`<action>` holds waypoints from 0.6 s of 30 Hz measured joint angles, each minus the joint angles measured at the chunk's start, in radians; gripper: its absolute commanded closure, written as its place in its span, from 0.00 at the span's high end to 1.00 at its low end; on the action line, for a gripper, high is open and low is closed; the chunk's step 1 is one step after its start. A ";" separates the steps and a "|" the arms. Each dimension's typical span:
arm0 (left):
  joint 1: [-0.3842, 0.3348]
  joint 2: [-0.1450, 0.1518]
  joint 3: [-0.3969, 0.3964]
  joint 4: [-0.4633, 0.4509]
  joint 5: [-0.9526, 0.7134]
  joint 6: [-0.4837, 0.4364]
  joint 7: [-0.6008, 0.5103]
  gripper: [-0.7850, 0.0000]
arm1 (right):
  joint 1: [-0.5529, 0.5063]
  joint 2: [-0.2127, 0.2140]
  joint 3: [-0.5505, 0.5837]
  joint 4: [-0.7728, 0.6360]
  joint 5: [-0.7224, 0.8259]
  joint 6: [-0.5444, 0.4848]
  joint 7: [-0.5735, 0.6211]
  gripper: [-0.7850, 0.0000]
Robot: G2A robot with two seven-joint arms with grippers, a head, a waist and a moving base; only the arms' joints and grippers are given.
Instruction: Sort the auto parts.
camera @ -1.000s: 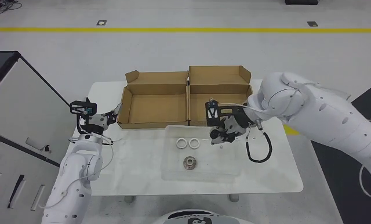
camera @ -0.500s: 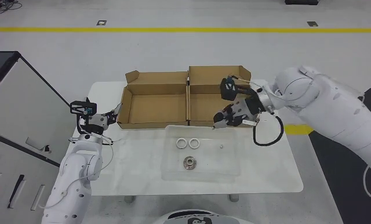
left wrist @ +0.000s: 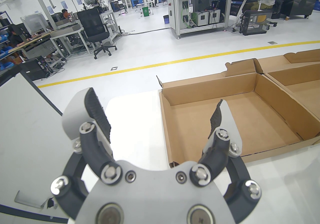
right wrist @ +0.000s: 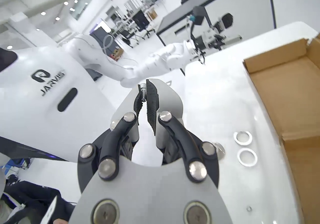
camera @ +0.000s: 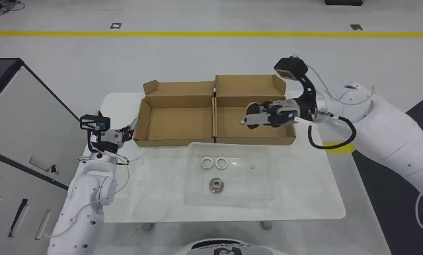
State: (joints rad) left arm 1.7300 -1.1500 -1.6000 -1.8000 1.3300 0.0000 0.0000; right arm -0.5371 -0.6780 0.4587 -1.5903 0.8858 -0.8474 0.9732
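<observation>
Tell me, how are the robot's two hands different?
The left hand is open and empty; the right hand is shut on a small screw. The left hand sits beside the left box; the right hand is above the right box. Both have black ridged pads.

screw mostly hidden between fingers

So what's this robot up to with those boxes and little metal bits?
It is sorting small auto parts. The right gripper is shut on a small threaded part, above the right cardboard box. The left gripper hangs open beside the left cardboard box, holding nothing. Two white rings, a round metal part and a tiny piece lie in the clear tray.
</observation>
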 measured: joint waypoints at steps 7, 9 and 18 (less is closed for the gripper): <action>0.000 0.000 0.000 0.000 0.000 0.000 0.000 1.00 | 0.014 -0.029 0.015 -0.059 0.098 -0.005 -0.005 0.00; 0.000 0.000 0.000 0.000 0.000 0.000 0.000 1.00 | 0.014 -0.028 0.015 -0.057 0.097 -0.005 -0.005 0.00; 0.000 0.000 0.000 0.000 0.000 0.000 0.000 1.00 | 0.014 -0.028 0.015 -0.057 0.097 -0.005 -0.005 0.00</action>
State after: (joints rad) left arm 1.7300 -1.1500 -1.6000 -1.8000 1.3300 0.0000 0.0000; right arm -0.5234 -0.7062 0.4735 -1.6471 0.9823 -0.8524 0.9683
